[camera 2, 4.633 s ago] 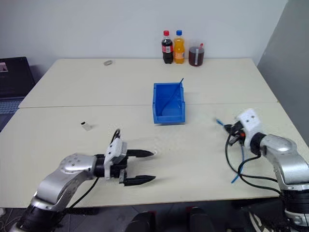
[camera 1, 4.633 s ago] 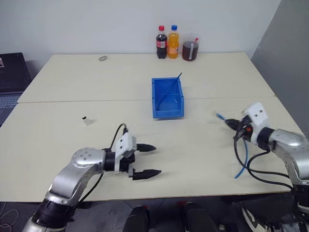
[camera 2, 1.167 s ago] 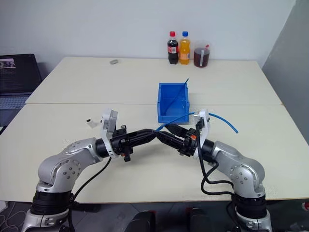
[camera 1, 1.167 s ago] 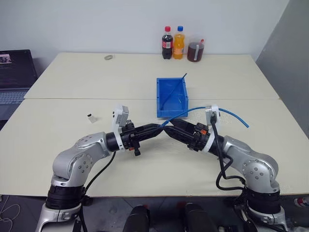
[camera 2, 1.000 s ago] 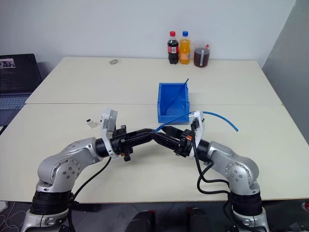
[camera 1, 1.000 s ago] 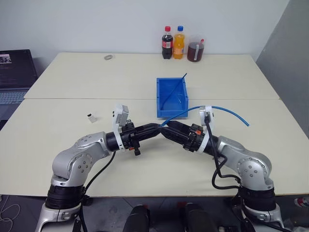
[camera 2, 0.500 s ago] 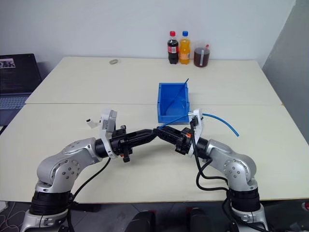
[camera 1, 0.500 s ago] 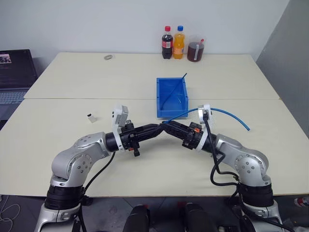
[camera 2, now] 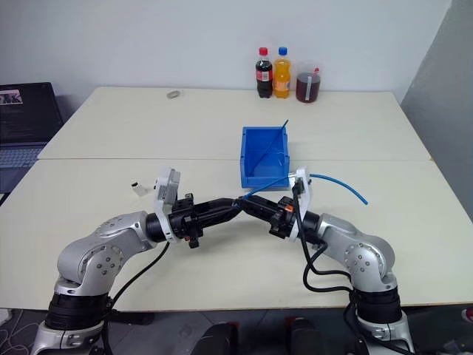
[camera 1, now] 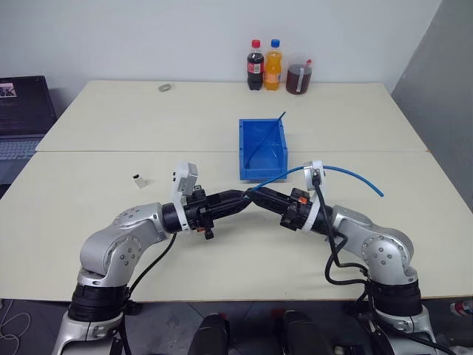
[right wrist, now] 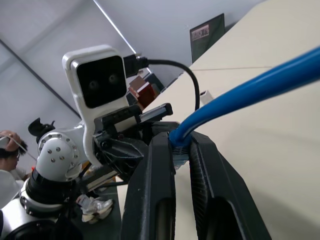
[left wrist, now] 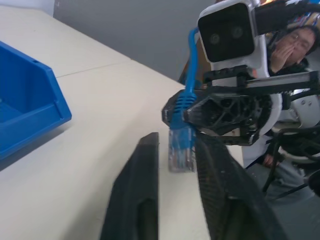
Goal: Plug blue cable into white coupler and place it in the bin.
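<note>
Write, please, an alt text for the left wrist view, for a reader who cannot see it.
The right gripper holds the light-blue cable by its small clear-tipped plug, which hangs between the left gripper's two black fingers. A corner of the bright blue plastic bin stands on the cream table behind; a person sits in the background.

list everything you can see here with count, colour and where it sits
blue cable: one, light blue, arcing above the table's right half, plug end between the two grippers
white coupler: one, white with dark end, on the table's left side
bin: one, bright blue, table centre, a thin dark rod leaning in it
bottles: two, dark cola and orange, far edge
cup: one, dark drink, beside the bottles
small grey round object: one, far left edge
laptop: one, dark, beyond the table's left edge
table: cream
left gripper: black, fingers either side of the plug
right gripper: black, shut on the blue cable
</note>
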Controlling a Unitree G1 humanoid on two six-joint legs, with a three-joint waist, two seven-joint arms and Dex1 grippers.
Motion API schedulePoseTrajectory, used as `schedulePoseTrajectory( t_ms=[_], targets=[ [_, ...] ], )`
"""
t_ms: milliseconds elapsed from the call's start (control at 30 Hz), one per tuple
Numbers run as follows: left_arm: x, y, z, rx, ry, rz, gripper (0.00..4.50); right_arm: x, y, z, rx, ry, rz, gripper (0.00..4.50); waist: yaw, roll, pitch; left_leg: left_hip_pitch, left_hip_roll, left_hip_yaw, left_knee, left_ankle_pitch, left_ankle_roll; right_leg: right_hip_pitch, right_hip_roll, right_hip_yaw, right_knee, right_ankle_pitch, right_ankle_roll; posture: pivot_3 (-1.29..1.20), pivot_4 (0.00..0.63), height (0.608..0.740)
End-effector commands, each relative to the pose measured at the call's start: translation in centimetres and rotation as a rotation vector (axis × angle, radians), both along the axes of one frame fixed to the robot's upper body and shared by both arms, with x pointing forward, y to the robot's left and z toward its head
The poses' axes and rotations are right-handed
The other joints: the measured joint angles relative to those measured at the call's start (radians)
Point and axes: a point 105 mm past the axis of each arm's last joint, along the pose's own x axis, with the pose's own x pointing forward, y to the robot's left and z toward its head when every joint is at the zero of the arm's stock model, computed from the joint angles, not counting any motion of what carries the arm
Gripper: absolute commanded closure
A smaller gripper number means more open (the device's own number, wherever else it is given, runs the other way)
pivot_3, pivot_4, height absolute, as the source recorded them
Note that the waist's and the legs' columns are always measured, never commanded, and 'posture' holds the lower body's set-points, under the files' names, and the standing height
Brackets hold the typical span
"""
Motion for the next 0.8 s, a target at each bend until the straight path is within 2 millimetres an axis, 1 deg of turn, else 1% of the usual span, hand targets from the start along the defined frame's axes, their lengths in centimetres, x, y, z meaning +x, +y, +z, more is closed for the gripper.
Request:
schedulePoseTrajectory(
  t_ms=[33, 200, 300, 400, 467, 567, 600, 633, 700, 733, 767, 800],
  targets=[
    [0.0, 0.4, -0.3, 0.075, -0.054, 0.009, 2.24, -1.4, 0.8, 1.5, 0.046, -0.056, 0.084, 4.38, 0.000, 0.000, 0.000, 0.000, 0.000, 0.000, 0.000, 0.000, 0.000, 0.000, 0.000, 0.000, 0.000, 0.000, 0.000, 0.00, 0.150, 0.740],
    [-0.7, 1.4, -1.8, 0.144, -0.067, 0.048, 1.27, -1.0, 0.4, 1.4, 0.041, -0.058, 0.057, 4.39, -0.001, 0.000, 0.000, 0.000, 0.000, 0.000, 0.000, 0.000, 0.000, 0.000, 0.000, 0.001, 0.000, 0.000, 0.000, 0.00, 0.150, 0.740],
    [-1.3, 2.6, -3.0, 0.202, -0.088, 0.099, 0.60, -0.8, -0.2, 1.2, 0.030, -0.058, 0.032, 4.39, -0.001, 0.000, 0.000, 0.000, 0.000, 0.001, -0.001, 0.000, 0.000, -0.001, 0.000, 0.001, 0.000, 0.000, -0.001, 0.00, 0.150, 0.740],
    [-1.1, 4.4, -4.3, 0.334, -0.231, 0.203, 0.00, -0.6, -0.7, 0.8, 0.012, -0.057, 0.013, 4.39, 0.001, 0.001, 0.000, 0.000, 0.000, 0.001, -0.001, 0.000, 0.000, -0.001, 0.000, 0.001, 0.000, 0.000, -0.001, 0.00, 0.150, 0.740],
    [-0.6, 5.7, -4.7, 0.341, -0.279, 0.321, 0.00, -0.6, -1.1, 0.6, -0.001, -0.057, 0.001, 4.39, 0.001, 0.001, 0.000, 0.000, 0.000, 0.001, -0.002, 0.000, 0.000, -0.001, -0.001, 0.001, -0.001, -0.001, -0.001, 0.00, 0.150, 0.740],
    [0.6, 8.2, -5.7, 0.340, -0.281, 0.558, 0.00, -0.4, -1.6, 0.2, -0.025, -0.059, -0.015, 4.39, 0.002, 0.001, 0.000, 0.000, 0.000, 0.001, -0.001, 0.000, 0.000, -0.001, -0.001, 0.001, -0.001, -0.001, -0.001, 0.00, 0.150, 0.740],
    [1.1, 9.1, -6.0, 0.324, -0.257, 0.657, 0.00, -0.4, -1.7, 0.1, -0.034, -0.061, -0.019, 4.39, 0.002, 0.000, 0.000, 0.000, 0.000, 0.001, -0.001, 0.000, 0.000, -0.001, -0.002, 0.001, -0.001, 0.000, -0.001, 0.00, 0.150, 0.740],
    [1.4, 9.7, -6.2, 0.312, -0.238, 0.720, 0.00, -0.3, -1.8, 0.0, -0.039, -0.063, -0.021, 4.39, 0.002, 0.000, 0.000, -0.001, 0.000, 0.000, -0.001, 0.000, 0.000, -0.001, -0.001, 0.000, -0.001, -0.001, -0.001, 0.00, 0.150, 0.740],
    [2.3, 11.2, -6.5, 0.300, -0.198, 0.912, 0.00, -0.3, -2.0, -0.1, -0.056, -0.073, -0.024, 4.39, 0.003, 0.000, 0.000, -0.001, 0.000, 0.000, -0.001, 0.000, 0.000, -0.001, -0.001, 0.000, -0.001, 0.000, -0.001, 0.00, 0.150, 0.740],
    [2.6, 11.8, -6.6, 0.301, -0.185, 0.980, 0.00, -0.2, -2.0, -0.2, -0.061, -0.075, -0.025, 4.39, 0.003, 0.000, 0.000, -0.001, 0.000, 0.000, -0.001, 0.000, 0.000, -0.001, -0.001, 0.000, -0.001, 0.000, 0.000, 0.00, 0.150, 0.740],
    [3.0, 13.0, -6.7, 0.326, -0.176, 1.095, 0.00, -0.2, -2.1, -0.2, -0.064, -0.077, -0.028, 4.39, 0.003, 0.000, 0.001, -0.001, 0.000, 0.000, -0.001, 0.000, 0.000, -0.001, -0.001, 0.000, -0.001, 0.000, 0.000, 0.00, 0.150, 0.740],
    [3.1, 13.8, -6.7, 0.346, -0.173, 1.167, 0.00, -0.2, -2.1, -0.3, -0.064, -0.078, -0.029, 4.39, 0.003, -0.001, 0.000, -0.001, 0.000, 0.000, 0.000, 0.000, 0.000, -0.001, -0.002, 0.000, 0.000, 0.000, 0.000, 0.00, 0.150, 0.740]
  ],
)
